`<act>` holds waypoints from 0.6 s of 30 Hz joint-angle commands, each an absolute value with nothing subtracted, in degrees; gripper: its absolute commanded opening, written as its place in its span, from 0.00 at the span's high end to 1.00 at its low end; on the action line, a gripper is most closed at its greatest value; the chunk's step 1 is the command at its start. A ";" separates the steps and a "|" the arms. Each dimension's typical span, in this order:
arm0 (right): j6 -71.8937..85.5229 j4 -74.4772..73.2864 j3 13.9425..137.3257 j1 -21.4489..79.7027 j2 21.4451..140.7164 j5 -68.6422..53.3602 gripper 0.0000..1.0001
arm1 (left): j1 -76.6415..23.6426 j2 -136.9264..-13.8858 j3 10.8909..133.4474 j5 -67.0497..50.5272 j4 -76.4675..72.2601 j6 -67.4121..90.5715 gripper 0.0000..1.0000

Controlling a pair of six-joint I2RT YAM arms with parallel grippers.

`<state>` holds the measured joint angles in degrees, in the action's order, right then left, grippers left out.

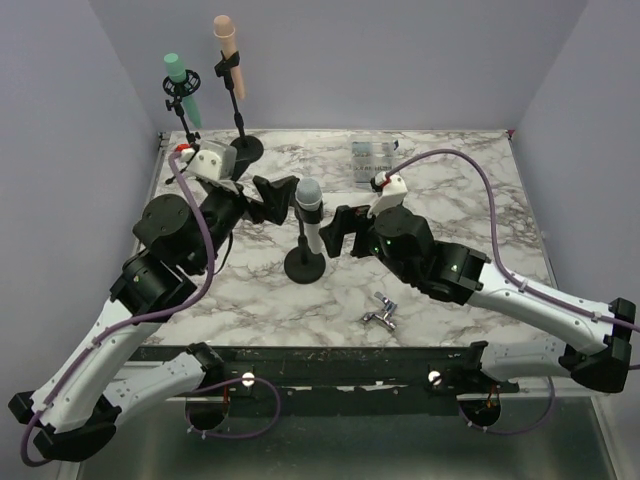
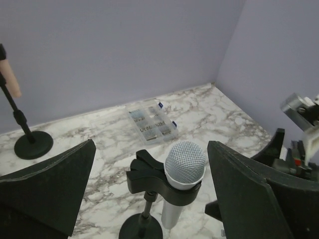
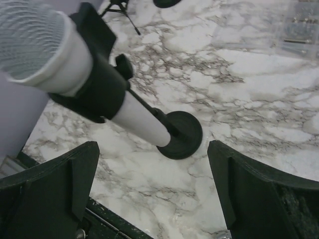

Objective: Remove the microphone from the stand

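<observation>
A white microphone with a grey mesh head (image 1: 308,200) stands upright in the clip of a short black stand (image 1: 305,266) at the table's middle. In the left wrist view the microphone (image 2: 185,167) sits in the clip (image 2: 149,177), between and just beyond the spread fingers. My left gripper (image 1: 272,197) is open just left of the microphone, touching nothing. My right gripper (image 1: 340,228) is open just right of it, lower down. In the right wrist view the microphone body (image 3: 139,119) slants above the stand's round base (image 3: 182,134), clear of both fingers.
At the back left a green microphone (image 1: 182,85) and a pink microphone (image 1: 228,45) stand on taller stands. A clear parts box (image 1: 372,160) lies at the back. A small metal fitting (image 1: 381,315) lies near the front edge.
</observation>
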<state>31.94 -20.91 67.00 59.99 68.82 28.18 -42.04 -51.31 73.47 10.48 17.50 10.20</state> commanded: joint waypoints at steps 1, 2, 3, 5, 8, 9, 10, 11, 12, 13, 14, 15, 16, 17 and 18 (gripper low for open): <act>23.49 -14.24 70.40 66.66 69.32 35.98 0.00 | -42.10 -45.45 67.53 21.09 7.42 7.18 0.01; 21.80 -13.24 70.99 68.04 69.67 36.92 0.00 | -42.11 -44.45 66.32 22.29 5.98 6.68 0.01; 20.61 -12.50 71.91 68.93 70.23 37.50 0.00 | -42.10 -43.54 65.13 23.79 4.60 6.33 0.01; 18.15 -11.00 73.56 70.22 71.56 37.86 0.00 | -42.12 -42.23 63.57 26.02 2.78 5.75 0.01; 16.64 -9.29 76.21 70.78 74.27 38.84 0.02 | -42.10 -41.18 62.05 27.71 0.86 5.30 0.01; 16.51 -8.89 77.49 70.79 75.35 39.82 0.04 | -42.14 -41.05 61.82 27.92 0.52 5.11 0.01; 16.37 -9.16 79.25 70.82 76.97 40.98 0.06 | -42.09 -40.96 61.62 28.16 0.30 4.89 0.01; 16.11 -9.80 80.92 70.77 78.65 42.38 0.07 | -42.10 -40.96 61.58 28.39 0.27 4.70 0.01; 15.85 -10.50 83.01 70.84 80.14 43.94 0.07 | -42.10 -40.94 61.53 28.75 0.27 4.59 0.01; 15.41 -11.23 84.65 70.79 81.85 45.12 0.08 | -42.10 -40.96 61.38 28.94 0.30 4.49 0.01; 15.17 -11.95 86.64 70.83 83.20 46.43 0.09 | -42.12 -40.87 61.21 29.07 0.33 4.45 0.01; 14.71 -12.56 88.10 70.77 84.62 47.34 0.10 | -42.10 -40.87 61.09 29.09 0.34 4.40 0.01; 14.34 -13.12 89.69 70.84 85.64 48.11 0.12 | -42.14 -40.87 60.99 29.09 0.29 4.39 0.01; 13.94 -13.62 90.93 70.79 86.79 48.90 0.12 | -42.11 -40.93 61.00 28.93 0.28 4.52 0.01; 13.64 -14.10 92.01 70.80 87.75 49.79 0.13 | -42.09 -40.96 60.97 28.75 0.28 4.65 0.01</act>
<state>16.16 -12.25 87.07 70.46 84.49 42.81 -42.02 -41.30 61.56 26.85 2.11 5.39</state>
